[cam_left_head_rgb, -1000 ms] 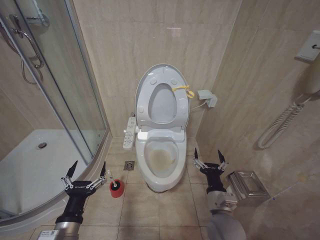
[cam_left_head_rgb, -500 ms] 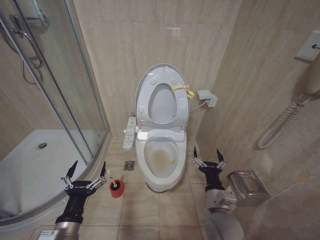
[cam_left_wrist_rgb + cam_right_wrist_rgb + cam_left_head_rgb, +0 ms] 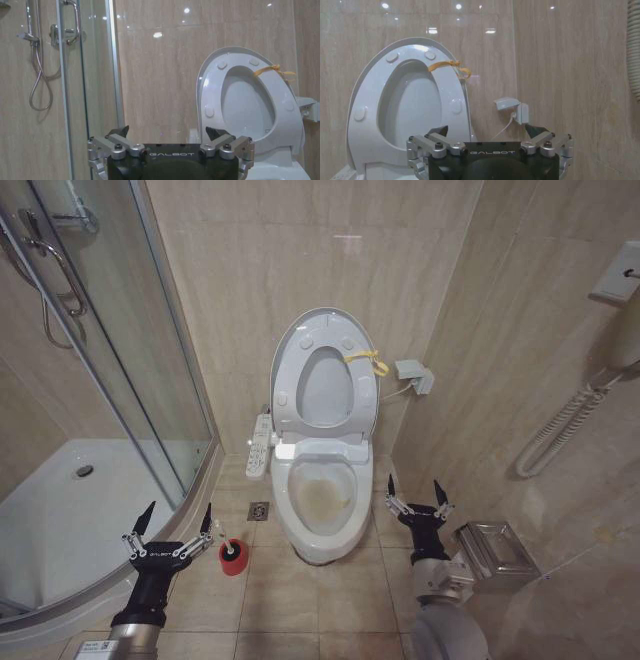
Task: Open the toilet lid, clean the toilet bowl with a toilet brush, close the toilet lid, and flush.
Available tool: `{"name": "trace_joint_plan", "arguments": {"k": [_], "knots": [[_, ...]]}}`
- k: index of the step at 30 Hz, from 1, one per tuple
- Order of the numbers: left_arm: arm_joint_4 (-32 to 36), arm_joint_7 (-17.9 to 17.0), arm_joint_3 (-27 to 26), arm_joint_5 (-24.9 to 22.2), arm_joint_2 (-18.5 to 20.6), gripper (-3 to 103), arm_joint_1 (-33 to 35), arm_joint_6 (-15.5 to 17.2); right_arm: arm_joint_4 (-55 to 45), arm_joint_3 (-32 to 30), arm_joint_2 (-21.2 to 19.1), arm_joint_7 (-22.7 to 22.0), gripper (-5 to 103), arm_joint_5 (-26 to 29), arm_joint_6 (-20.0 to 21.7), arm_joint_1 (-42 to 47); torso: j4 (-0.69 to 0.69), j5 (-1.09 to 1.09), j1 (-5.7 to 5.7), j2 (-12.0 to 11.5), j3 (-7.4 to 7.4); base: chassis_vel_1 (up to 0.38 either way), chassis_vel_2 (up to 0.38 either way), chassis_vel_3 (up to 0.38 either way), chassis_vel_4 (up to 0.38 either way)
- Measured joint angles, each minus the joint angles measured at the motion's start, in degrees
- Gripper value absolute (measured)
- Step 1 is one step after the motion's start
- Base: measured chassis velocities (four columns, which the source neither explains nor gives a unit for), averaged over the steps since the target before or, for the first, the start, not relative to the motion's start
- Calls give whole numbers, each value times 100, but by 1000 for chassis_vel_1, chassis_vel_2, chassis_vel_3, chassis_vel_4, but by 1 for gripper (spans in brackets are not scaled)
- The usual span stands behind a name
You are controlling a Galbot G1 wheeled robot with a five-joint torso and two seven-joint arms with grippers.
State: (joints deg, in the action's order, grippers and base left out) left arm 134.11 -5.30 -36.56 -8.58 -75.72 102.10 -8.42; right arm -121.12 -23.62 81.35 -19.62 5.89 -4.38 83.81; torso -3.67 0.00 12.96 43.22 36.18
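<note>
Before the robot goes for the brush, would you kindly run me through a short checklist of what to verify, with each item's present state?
1. Toilet lid raised and leaning back against the wall: ok.
2. Toilet bowl exposed, yellowish staining visible inside: ok, ready for cleaning.
3. Toilet brush standing in its red cup holder on the floor beside the bowl: ok.
4. Left end effector open, empty, just beside the brush: ok.
5. Right end effector open, empty, on the bowl's other side, touching nothing: ok.
6. Brush handle free for a grasp: cannot tell, though the pale handle shows, sticking up out of the holder.
</note>
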Motion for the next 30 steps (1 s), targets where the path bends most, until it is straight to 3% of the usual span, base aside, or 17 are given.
{"name": "trace_joint_plan", "arguments": {"k": [30], "knots": [[0,0,0,0,0,100,0,0,4,-1,-1,-2,100,-5,1,0,0,0,0,0,0,0,0,0,0]]}}
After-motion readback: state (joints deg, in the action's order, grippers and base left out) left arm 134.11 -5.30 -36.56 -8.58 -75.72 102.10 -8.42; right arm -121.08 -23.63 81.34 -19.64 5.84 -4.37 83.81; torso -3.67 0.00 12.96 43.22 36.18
